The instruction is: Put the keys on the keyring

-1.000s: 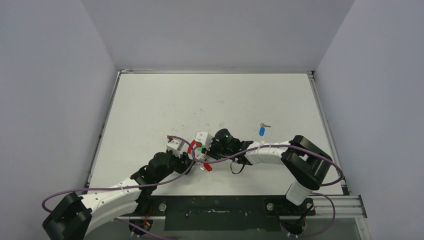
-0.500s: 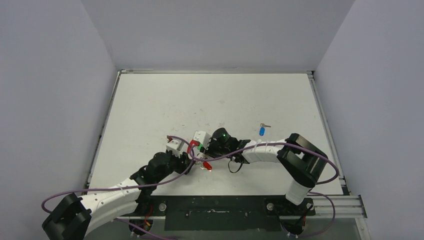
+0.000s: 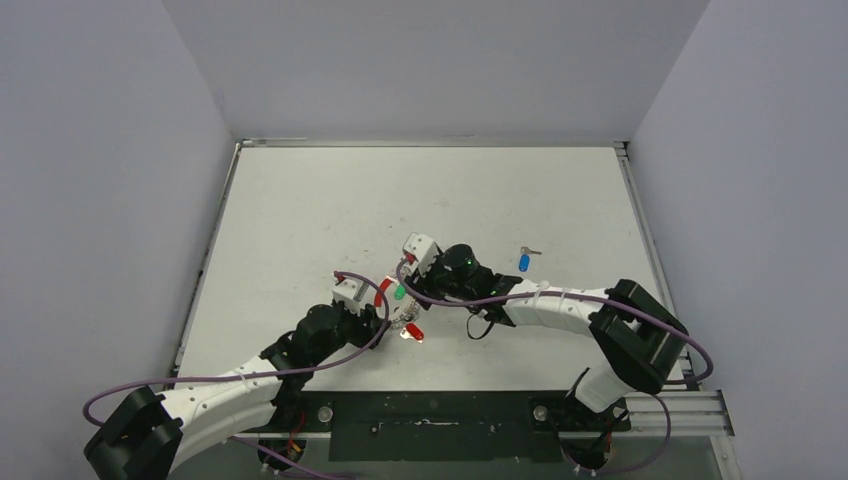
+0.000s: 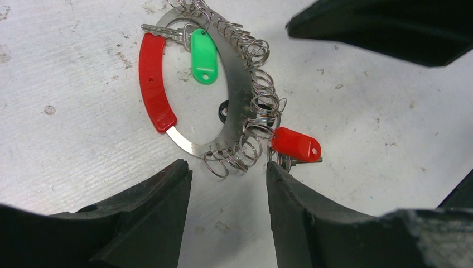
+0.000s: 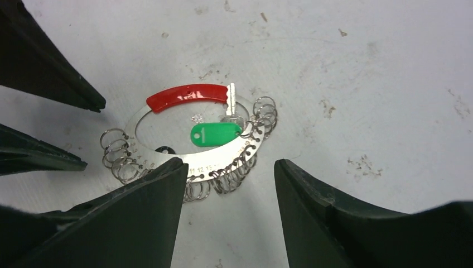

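Keyring [image 4: 241, 95] flat on tabletop [image 3: 300, 200], reachable from above; green key [image 4: 204, 48] apparently threaded on it, red key [image 4: 295, 144] at its edge; blue key [image 3: 524, 263] well apart, unthreaded. Above ring: left claw [image 4: 227, 170], right claw [image 5: 228, 164], both spread, empty.

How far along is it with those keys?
Roughly halfway. The green key looks hooked on the keyring. Nothing is in hand: left gripper and right gripper hang open by the ring. The blue key lies apart on the table, not yet fetched.
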Robot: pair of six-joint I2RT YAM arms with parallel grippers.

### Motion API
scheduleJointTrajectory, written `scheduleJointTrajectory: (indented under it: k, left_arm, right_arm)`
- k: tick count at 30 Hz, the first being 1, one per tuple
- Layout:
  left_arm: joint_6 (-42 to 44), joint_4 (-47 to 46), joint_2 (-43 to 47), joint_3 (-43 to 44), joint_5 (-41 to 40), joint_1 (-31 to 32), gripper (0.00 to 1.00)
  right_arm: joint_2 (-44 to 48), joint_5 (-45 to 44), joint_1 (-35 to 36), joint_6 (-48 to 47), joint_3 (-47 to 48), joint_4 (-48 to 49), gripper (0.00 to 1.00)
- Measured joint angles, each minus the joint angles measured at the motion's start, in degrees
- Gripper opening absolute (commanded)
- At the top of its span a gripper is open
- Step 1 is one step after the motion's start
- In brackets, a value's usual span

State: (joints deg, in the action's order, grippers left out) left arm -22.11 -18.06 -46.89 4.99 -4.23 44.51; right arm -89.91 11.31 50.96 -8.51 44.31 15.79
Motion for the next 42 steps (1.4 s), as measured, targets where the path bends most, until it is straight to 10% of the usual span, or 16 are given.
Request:
scheduleJointTrajectory:
  k: [42]
  left_arm:
    - [2.75, -5.57, -18.12, 11.02, 13.03, -6.45, 0.48]
  right_arm:
    - [-12.09, 17.66, -11.58, 37.53, -6.75, 14.71, 0.21]
